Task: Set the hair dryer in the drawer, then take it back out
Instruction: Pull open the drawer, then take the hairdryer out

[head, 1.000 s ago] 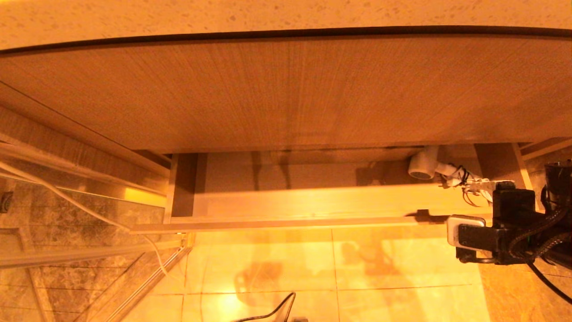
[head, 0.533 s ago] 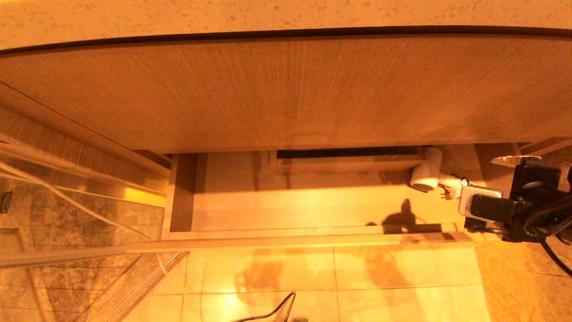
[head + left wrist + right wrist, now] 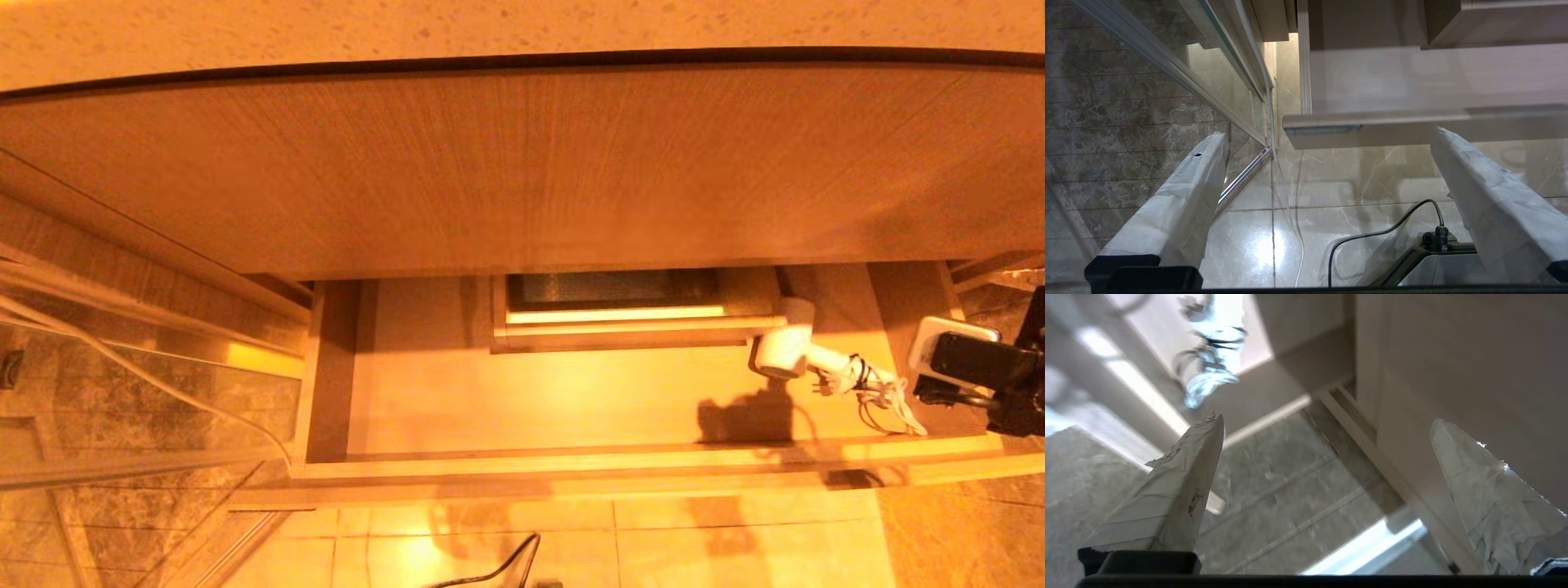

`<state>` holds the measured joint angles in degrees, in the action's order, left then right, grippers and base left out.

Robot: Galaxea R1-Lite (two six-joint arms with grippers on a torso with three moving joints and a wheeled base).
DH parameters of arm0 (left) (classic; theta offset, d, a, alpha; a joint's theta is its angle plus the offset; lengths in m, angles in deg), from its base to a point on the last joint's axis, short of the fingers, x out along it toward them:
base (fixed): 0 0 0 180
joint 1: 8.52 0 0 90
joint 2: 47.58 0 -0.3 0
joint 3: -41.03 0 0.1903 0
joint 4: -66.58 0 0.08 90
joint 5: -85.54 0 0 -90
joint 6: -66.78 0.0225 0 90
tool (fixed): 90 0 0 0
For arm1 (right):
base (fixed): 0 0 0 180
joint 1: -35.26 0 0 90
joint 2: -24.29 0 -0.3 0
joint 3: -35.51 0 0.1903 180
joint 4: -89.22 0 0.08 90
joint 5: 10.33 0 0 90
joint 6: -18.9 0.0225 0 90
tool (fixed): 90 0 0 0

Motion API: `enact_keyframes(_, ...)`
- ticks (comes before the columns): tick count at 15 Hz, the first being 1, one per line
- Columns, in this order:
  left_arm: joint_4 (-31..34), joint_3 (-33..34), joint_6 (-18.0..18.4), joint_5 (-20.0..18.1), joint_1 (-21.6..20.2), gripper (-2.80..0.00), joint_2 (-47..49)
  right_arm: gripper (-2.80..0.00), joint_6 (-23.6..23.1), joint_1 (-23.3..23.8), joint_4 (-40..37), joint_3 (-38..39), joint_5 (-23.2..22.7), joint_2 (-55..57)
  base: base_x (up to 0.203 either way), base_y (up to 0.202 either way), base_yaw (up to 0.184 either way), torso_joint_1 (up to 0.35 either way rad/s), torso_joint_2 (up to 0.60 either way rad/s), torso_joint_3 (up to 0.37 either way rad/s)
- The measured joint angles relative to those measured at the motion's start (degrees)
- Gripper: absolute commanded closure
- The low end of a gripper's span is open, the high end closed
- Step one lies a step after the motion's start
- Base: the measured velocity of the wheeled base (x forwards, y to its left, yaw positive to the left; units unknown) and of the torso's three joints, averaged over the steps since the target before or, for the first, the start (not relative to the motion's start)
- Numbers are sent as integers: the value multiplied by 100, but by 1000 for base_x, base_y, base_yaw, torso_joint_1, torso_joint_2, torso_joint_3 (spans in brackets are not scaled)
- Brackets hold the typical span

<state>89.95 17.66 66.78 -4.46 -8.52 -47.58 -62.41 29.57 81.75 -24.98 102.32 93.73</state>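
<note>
Light-wood drawer (image 3: pixel 522 392) stands pulled out below the desk (image 3: pixel 522 28). We find our left tool (image 3: pixel 1327 134) open and empty over the floor tiles (image 3: pixel 1363 216). Inside the drawer's right end lies the hair dryer (image 3: pixel 785 353), its cord (image 3: pixel 878 390) bundled alongside. Our right tool (image 3: pixel 1327 424), jaws spread and empty, hangs beside the drawer's right end.

Drawer (image 3: pixel 571 408): pulled out below the taller front panel (image 3: pixel 522 171), which is set under the counter (image 3: pixel 522 24).
Boxed cut-out (image 3: pixel 629 314): placed at the drawer's mid-back edge.
Hair dryer (image 3: pixel 788 353): laid inside the drawer near its back right corner, just right of the cut-out; cord (image 3: pixel 878 392) bundled beside it, toward the right wall.
Right gripper (image 3: pixel 1323 424): held at the drawer's right edge.
</note>
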Motion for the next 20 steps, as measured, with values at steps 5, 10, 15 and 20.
enact_keyframes(5, 2, 0, 0, 0, 0, -280, 0, 0, 30, 504, -328, 43, -10, -575, 0, 0, 0, 0, 0, 0)
enact_keyframes(10, 0, 0, 0, 0, 0, -280, 0, 0, 205, 1290, -349, 91, 2, -931, 0, 0, 0, 0, 0, 0)
enact_keyframes(15, 0, 0, 1, 0, 0, -280, 0, 0, 914, 1625, -527, -291, -13, -548, 0, 0, 0, 0, 0, 0)
enact_keyframes(20, 0, 0, 0, 0, 0, -280, 0, 0, 1860, 1605, -1086, -780, -38, 711, 0, 0, 0, 0, 0, 0)
